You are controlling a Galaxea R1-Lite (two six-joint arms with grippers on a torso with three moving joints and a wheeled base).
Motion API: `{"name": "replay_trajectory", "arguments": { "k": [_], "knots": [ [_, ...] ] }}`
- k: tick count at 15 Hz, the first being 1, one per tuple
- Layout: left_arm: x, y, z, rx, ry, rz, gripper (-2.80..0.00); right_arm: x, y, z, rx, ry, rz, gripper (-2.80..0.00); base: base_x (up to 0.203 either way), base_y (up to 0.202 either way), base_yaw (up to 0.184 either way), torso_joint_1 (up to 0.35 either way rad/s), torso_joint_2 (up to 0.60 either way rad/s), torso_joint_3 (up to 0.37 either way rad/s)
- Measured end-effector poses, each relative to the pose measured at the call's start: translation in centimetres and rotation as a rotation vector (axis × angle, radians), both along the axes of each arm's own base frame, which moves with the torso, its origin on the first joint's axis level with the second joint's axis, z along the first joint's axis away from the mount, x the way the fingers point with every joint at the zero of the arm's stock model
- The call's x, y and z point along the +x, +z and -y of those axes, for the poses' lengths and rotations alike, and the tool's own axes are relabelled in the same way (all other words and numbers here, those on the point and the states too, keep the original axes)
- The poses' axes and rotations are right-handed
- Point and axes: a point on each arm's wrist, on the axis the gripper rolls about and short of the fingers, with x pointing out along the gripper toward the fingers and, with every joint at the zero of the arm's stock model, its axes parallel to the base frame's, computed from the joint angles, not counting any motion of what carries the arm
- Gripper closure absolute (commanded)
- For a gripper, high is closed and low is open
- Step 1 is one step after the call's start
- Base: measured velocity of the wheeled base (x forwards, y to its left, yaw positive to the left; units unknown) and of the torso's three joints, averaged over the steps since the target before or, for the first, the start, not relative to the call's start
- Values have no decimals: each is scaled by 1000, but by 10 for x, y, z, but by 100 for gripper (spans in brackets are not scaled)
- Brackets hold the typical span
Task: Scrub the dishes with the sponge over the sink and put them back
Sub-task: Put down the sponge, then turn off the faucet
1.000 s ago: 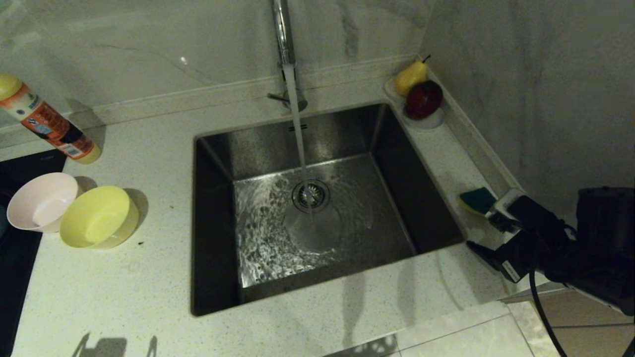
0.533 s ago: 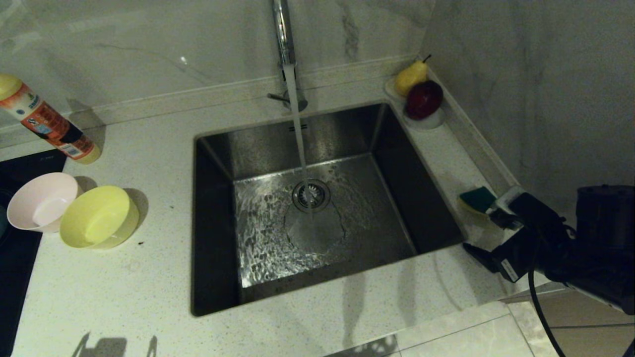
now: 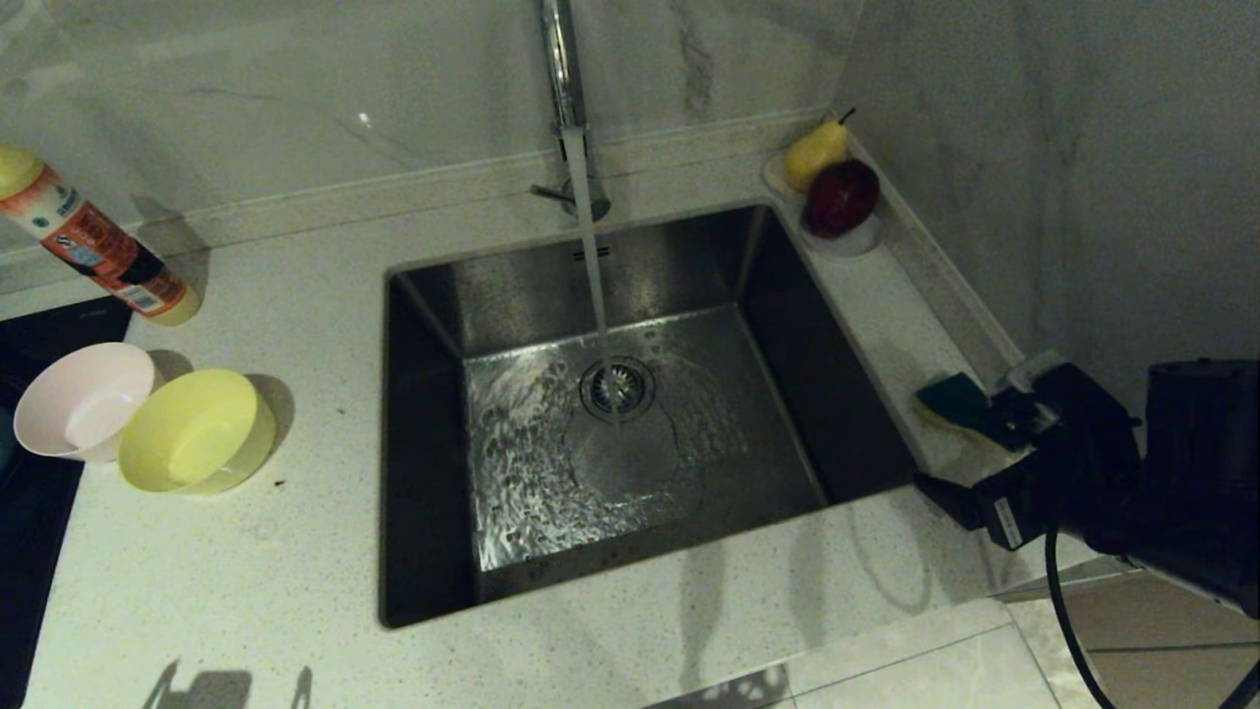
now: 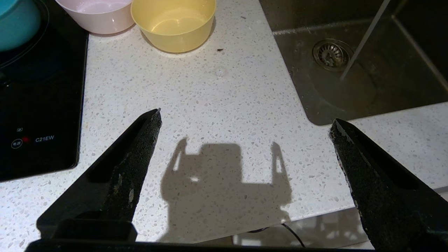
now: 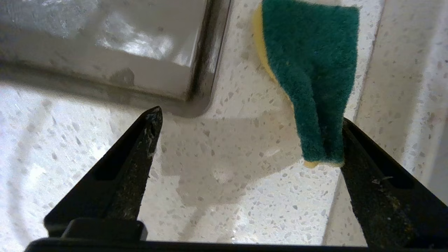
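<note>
- Sponge (image 5: 309, 77), green side up, lies on the counter ledge (image 3: 886, 325) right of the sink (image 3: 433, 473), its near end touching one finger (image 5: 371, 182) of the right gripper (image 5: 245, 140), whose jaws stand wide, clamping nothing.
- Left gripper (image 4: 245, 122) hangs spread and empty above the counter.
- Pink bowl (image 3: 79, 399) and yellow bowl (image 3: 197, 428) sit touching, left of the sink.
- Tap water (image 3: 591, 256) runs onto the drain (image 3: 617, 387).
</note>
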Motion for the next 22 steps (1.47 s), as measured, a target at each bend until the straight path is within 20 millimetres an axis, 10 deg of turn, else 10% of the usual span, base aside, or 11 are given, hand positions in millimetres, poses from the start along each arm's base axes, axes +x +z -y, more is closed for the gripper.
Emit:
{"name": "replay_trajectory", "arguments": {
  "k": [22],
  "knots": [
    [0, 0, 0, 1, 0, 0, -280, -12, 35, -12, 232, -12, 33, -280, 0, 0, 0, 0, 0, 0]
  ]
}}
